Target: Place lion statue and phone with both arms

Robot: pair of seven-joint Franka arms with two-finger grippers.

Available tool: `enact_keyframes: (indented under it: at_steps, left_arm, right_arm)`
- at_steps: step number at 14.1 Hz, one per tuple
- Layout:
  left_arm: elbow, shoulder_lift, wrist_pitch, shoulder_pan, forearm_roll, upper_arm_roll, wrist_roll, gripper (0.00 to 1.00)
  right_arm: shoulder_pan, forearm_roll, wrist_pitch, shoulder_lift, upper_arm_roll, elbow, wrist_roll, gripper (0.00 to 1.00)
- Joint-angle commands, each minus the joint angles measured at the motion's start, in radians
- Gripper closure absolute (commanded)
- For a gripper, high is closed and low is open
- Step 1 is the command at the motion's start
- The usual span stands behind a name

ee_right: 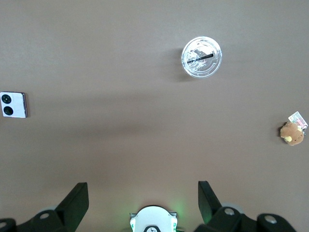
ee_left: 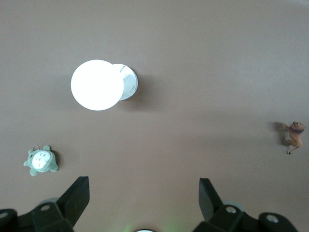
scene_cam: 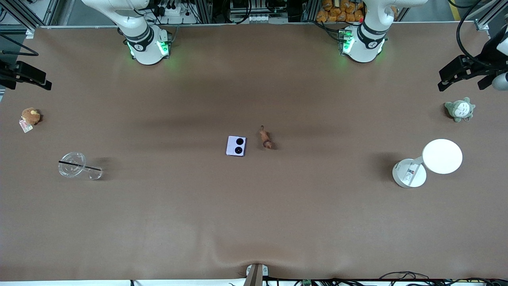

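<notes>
Phone (scene_cam: 236, 146) lay flat at the centre of the front view, camera circles up, just beside the lion (scene_cam: 265, 138), not touching. Lion sat slightly higher in that frame, toward the left arm's end of the worktop (scene_cam: 254, 214). In the left wrist view the lion (ee_left: 294, 136) showed at the right edge; in the right wrist view the phone (ee_right: 13, 104) was at the left edge.

Left claw (ee_left: 145, 203) was released, fingers wide apart at the bottom of its wrist frame, high over bare worktop near its own base. Right claw (ee_right: 143, 203) likewise released and empty, up over its base. Right arm waited; left arm was moving.

Handling guesses:
- Phone: rigid, smooth, probably slick casing, moderate weight. Flat on the worktop, so little edge to bite. Best bet is pinching across the two opposite side edges, low and square, so it can't pivot out.
- Lion: looked hard, light and tiny. Thin tail likely fragile, so avoid it. Grip across the body mid-length, fingers perpendicular to its long axis. Could tip or skitter if nudged.

Elsewhere: clear cup (scene_cam: 79, 167) with straw at frame left, brown plush (scene_cam: 30, 116) above it, white lamp (scene_cam: 430, 162) at frame right, grey-green plush (scene_cam: 459, 109) above that. All well apart from both targets
</notes>
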Motion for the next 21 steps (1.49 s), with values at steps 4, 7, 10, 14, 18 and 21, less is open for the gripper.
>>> enact_keyframes:
  at_steps: [4, 7, 10, 14, 18, 21]
  left_arm:
    - [0.036, 0.173, -0.012, -0.099, -0.02, -0.035, -0.167, 0.0]
    - [0.036, 0.278, -0.002, -0.203, -0.016, -0.037, -0.365, 0.0]
    - [0.036, 0.406, 0.076, -0.329, -0.02, -0.037, -0.485, 0.0]
    - [0.036, 0.527, 0.241, -0.464, -0.056, -0.038, -0.726, 0.0]
    - [0.034, 0.615, 0.41, -0.547, -0.099, -0.038, -0.857, 0.0]
    - [0.027, 0.668, 0.559, -0.591, -0.139, -0.038, -0.94, 0.0]
  right_arm:
    - [-0.002, -0.012, -0.007, 0.007, 0.005, 0.02, 0.016, 0.0]
    - [0.0, -0.011, -0.009, 0.007, 0.005, 0.022, 0.016, 0.0]
    - [0.0, -0.009, -0.009, 0.007, 0.005, 0.022, 0.016, 0.0]
    - [-0.005, -0.011, -0.009, 0.007, 0.005, 0.022, 0.008, 0.0]
    - [-0.003, -0.009, -0.009, 0.007, 0.005, 0.022, 0.007, 0.0]
    - [-0.002, -0.006, -0.009, 0.007, 0.005, 0.022, 0.01, 0.0]
